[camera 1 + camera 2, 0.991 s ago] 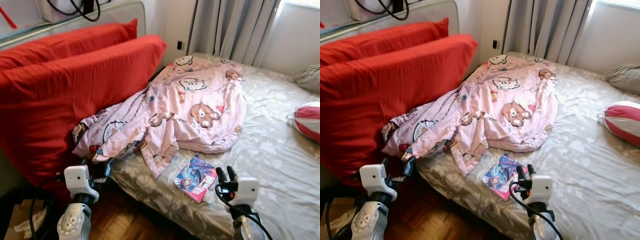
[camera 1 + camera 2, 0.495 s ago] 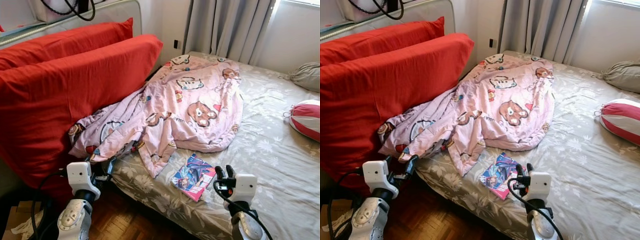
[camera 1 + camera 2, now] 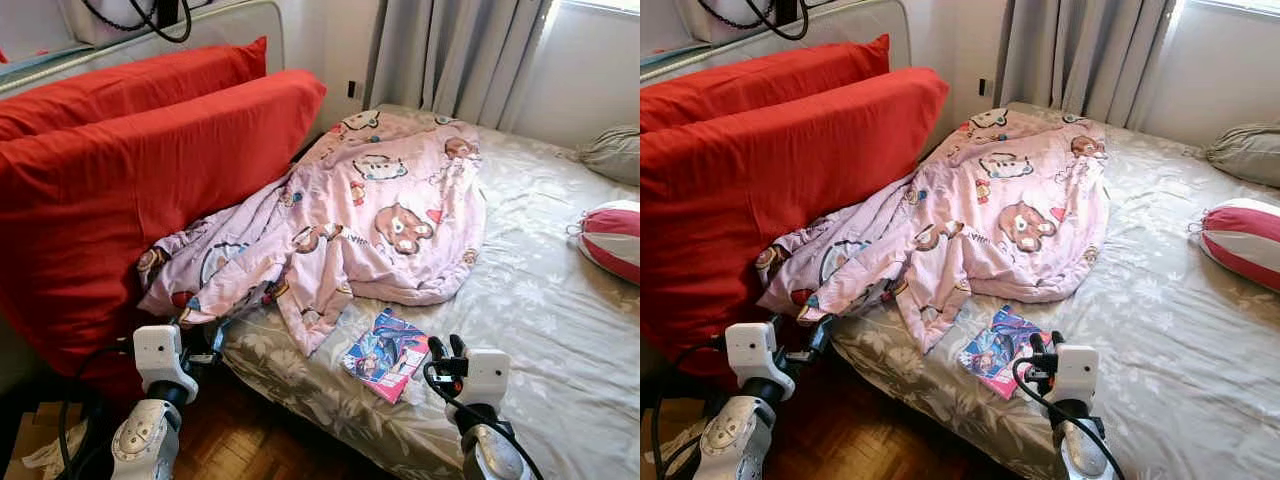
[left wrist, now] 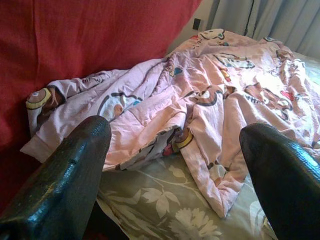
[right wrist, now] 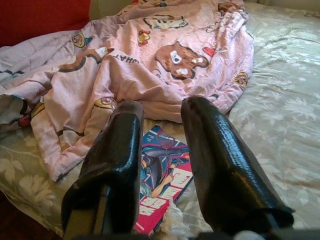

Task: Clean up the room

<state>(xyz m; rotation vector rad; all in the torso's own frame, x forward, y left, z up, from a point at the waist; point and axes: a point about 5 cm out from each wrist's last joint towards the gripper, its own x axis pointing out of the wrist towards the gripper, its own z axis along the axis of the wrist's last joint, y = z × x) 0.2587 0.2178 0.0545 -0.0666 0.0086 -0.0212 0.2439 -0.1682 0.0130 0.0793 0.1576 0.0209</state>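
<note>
Far left: two red pillows (image 3: 130, 170), stacked on edge against the headboard (image 3: 215, 25), leaning over the bed's near corner. Below them, over the wooden floor (image 3: 250, 450) beside the bed: left tool (image 3: 205, 340), fingers (image 4: 65, 175) spread wide apart, nothing between them, aimed at the low edge of the blanket. Next along: pink cartoon-print blanket (image 3: 360, 215), crumpled in a heap on the bed (image 3: 560, 330), one end tucked against the lower pillow, the other reaching toward the curtains (image 3: 450, 55), a flap hanging toward the mattress edge. Just beside that flap, flat on the grey floral sheet near the bed's front edge: a colourful comic book (image 3: 385, 355), apart from the blanket's hem by a thin strip of sheet. Immediately right of the book: right tool (image 3: 447, 350), fingers (image 5: 215, 155) slightly apart, gripping nothing, hovering just above the sheet with the book's edge visible in the gap in the right wrist view. Further right, well apart: a red-and-white striped cushion (image 3: 615, 240) on the sheet, and behind it a grey pillow (image 3: 612, 152) near the wall.
</note>
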